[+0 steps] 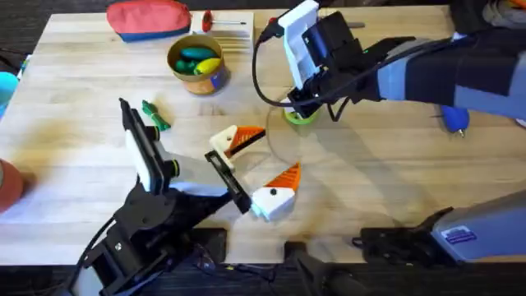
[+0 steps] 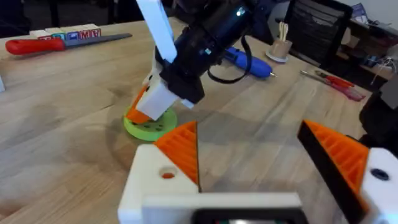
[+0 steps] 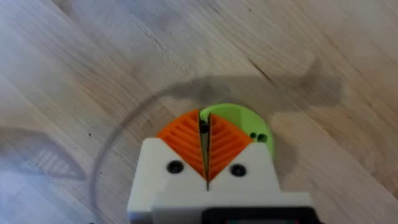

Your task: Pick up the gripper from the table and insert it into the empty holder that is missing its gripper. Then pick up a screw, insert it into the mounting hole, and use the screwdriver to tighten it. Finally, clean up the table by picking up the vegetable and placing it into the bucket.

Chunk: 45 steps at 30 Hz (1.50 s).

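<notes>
Progress is midway, by my judgement: my right hand (image 3: 206, 146) sits pressed together over the green disc (image 3: 249, 121), pinching a thin dark piece, perhaps the screw. My left hand (image 2: 273, 152) stands spread near the worktop (image 1: 378, 181) middle. Vegetable (image 1: 155, 115) lies outside the bucket (image 1: 215, 76), long axis diagonal.

The wooden table (image 1: 82, 148) carries the bucket (image 1: 197, 66), vegetable (image 1: 155, 115), green disc (image 1: 301, 116) and red pouch (image 1: 148, 20).

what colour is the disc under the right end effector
Light green disc, clearest in the right wrist view.
</notes>
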Motion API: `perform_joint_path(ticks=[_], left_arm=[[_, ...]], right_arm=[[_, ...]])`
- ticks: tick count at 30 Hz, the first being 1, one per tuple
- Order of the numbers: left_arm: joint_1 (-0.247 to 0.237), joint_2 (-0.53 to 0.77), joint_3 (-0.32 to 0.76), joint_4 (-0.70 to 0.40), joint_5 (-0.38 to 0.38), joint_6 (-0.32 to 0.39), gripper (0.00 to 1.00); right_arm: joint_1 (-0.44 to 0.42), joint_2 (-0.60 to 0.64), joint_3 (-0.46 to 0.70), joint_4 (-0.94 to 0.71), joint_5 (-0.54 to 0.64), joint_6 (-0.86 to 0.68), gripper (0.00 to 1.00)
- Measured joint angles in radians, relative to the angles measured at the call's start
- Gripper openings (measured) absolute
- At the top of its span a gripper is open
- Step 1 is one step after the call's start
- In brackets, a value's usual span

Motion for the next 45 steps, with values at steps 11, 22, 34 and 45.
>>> perform_joint_path(ticks=[11,22,34,45], left_arm=[[0.0,0.0,0.0,0.0,0.0,0.0,0.987],[0.0,0.0,0.0,0.0,0.0,0.0,0.987],[0.0,0.0,0.0,0.0,0.0,0.037,0.987],[0.0,0.0,0.0,0.0,0.0,0.124,0.986]], right_arm=[[0.0,-0.183,0.008,-0.094,0.0,0.0,0.004],[0.012,-0.258,0.257,-0.467,-0.036,0.009,0.004],[0.209,-0.273,0.436,-0.583,-0.122,0.004,0.004],[0.297,-0.273,0.436,-0.581,-0.185,0.006,0.004]])
